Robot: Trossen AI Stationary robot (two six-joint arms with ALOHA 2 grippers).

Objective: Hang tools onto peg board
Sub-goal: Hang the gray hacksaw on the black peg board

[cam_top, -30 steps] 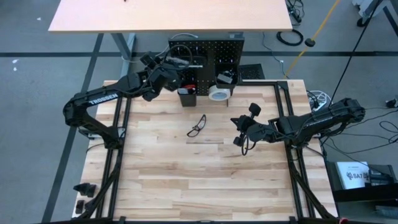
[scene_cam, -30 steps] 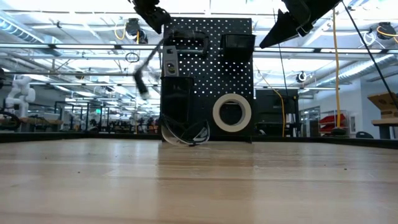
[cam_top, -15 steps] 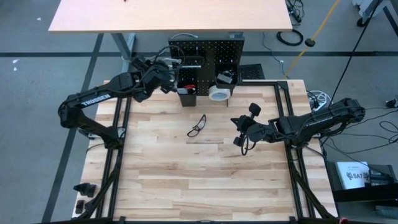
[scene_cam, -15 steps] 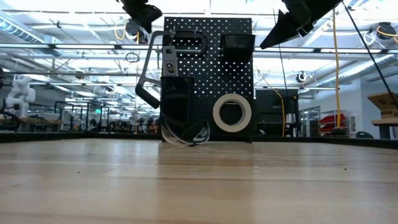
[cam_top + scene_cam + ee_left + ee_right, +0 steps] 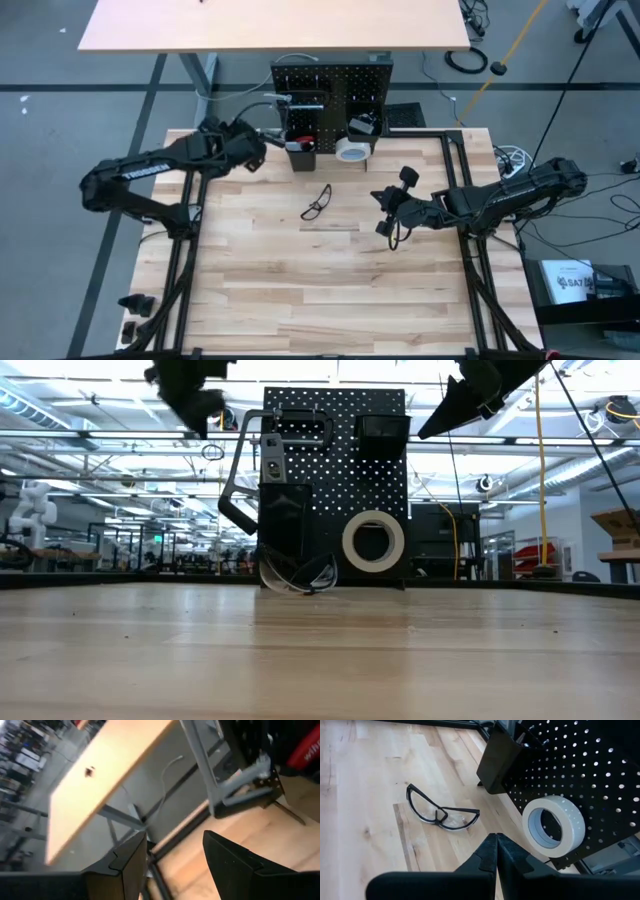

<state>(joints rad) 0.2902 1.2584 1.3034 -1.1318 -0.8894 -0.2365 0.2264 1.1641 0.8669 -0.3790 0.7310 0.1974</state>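
- The peg board [image 5: 335, 485] is an upright black panel dotted with holes, standing at the far edge of the table [image 5: 330, 290], between the two arms.
- A white tape roll [image 5: 373, 541] hangs low on its face; a black box bin [image 5: 381, 428] sits near its top, and a second bin [image 5: 300, 155] holds a red-handled tool [image 5: 303, 145].
- A grey-framed hacksaw hangs on the board's left side, its frame slanting down past the board's edge.
- A pair of safety glasses [image 5: 317, 202] lies on the wood in front of the board, apart from it.
- The low view shows the hacksaw's full hanging shape and the tape roll face-on; the high view shows only their tops, but places both arms.
- The right wrist view shows the glasses, the tape roll [image 5: 553, 825] and the lower bin [image 5: 502, 765] close up.
- The left wrist view shows the hacksaw [image 5: 247, 785] from the side, and a bare second table [image 5: 100, 780] beyond.
- The left gripper [image 5: 175, 860] is beside the board's left edge, clear of the hacksaw; its fingers stand apart with nothing between them.
- The right gripper [image 5: 496, 851] hangs over the table right of the glasses, fingers pressed together, holding nothing.
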